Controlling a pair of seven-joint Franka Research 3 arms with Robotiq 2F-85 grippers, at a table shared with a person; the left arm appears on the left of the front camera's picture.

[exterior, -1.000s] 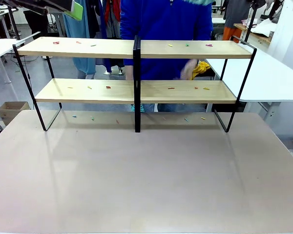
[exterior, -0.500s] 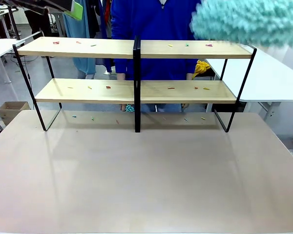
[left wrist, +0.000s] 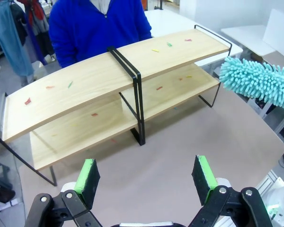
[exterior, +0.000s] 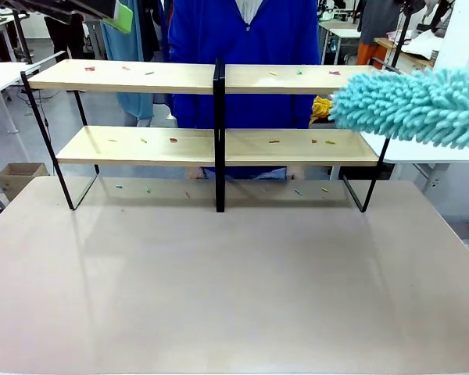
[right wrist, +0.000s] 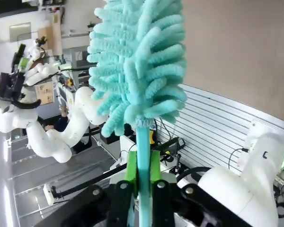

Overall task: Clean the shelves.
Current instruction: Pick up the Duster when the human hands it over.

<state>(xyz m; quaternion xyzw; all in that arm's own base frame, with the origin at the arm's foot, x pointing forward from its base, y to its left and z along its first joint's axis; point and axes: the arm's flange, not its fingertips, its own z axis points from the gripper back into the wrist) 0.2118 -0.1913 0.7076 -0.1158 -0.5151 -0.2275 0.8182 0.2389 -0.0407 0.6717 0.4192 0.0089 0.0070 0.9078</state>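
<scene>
Change: duster (exterior: 413,105) brought down from above the top board to the right end of the shelves (exterior: 141,76), level between tiers.
Right gripper (right wrist: 142,166): pinched on the duster's thin teal handle.
Left gripper (left wrist: 146,172): spread, empty, held over the near desk (left wrist: 180,142).
Relation: shelves lie left of the fluffy head; boards' long axis runs left-right; right arm nearer.
Materials: smooth pale wood, thin black metal frame, coloured scraps (exterior: 173,140) scattered on both boards.

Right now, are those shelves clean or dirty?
Dirty: small coloured scraps dot both boards of the shelves, and the duster hangs by their right end.
</scene>
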